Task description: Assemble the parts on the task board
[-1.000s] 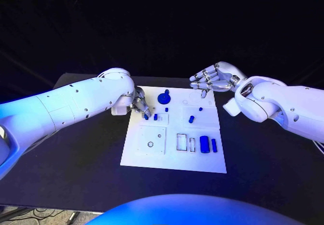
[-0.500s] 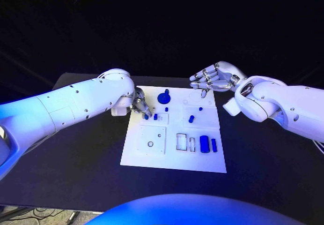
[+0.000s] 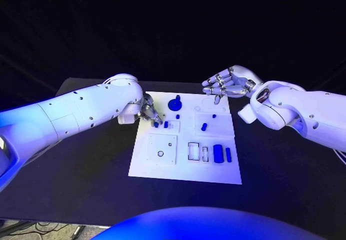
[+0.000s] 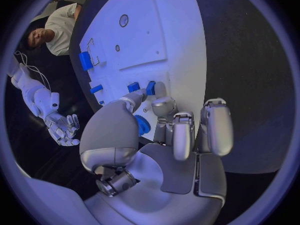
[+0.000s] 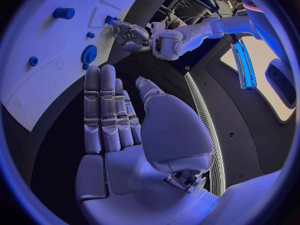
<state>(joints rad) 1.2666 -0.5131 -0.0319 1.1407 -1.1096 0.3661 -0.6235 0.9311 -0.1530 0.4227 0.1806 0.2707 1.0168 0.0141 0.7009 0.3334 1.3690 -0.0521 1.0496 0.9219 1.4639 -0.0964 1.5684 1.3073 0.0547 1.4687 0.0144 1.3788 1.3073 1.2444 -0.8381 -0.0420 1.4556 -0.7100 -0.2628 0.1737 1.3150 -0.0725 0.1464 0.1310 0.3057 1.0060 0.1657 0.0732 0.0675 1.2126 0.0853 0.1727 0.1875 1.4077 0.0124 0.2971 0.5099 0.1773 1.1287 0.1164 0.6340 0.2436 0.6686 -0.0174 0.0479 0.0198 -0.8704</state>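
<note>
From the head camera, the white task board (image 3: 186,150) lies in the middle of the black counter (image 3: 79,170), with the left hand (image 3: 148,113) over its left edge beside two small blue pegs (image 3: 166,124) and the right hand (image 3: 225,84) raised above its far right corner. That view leaves the left hand's grip unclear; the left wrist camera settles it — the fingers (image 4: 164,106) are curled above the board's edge, thumb and a fingertip near a small blue peg (image 4: 150,87), with another blue peg (image 4: 133,87) just beside it. The same camera shows part of a blue gear (image 4: 142,125) tucked behind the thumb, which from the head view appears as the round blue gear (image 3: 176,105) standing on the far part of the board. The right wrist camera shows what the head view only hints at — the right hand (image 5: 119,130) is flat and holds nothing, its fingers (image 5: 100,110) straight and side by side above the counter near the board's edge. Nearer the robot, a blue cylinder (image 3: 218,151) and a slimmer blue bar (image 3: 228,154) lie side by side by the rectangular slots.
</note>
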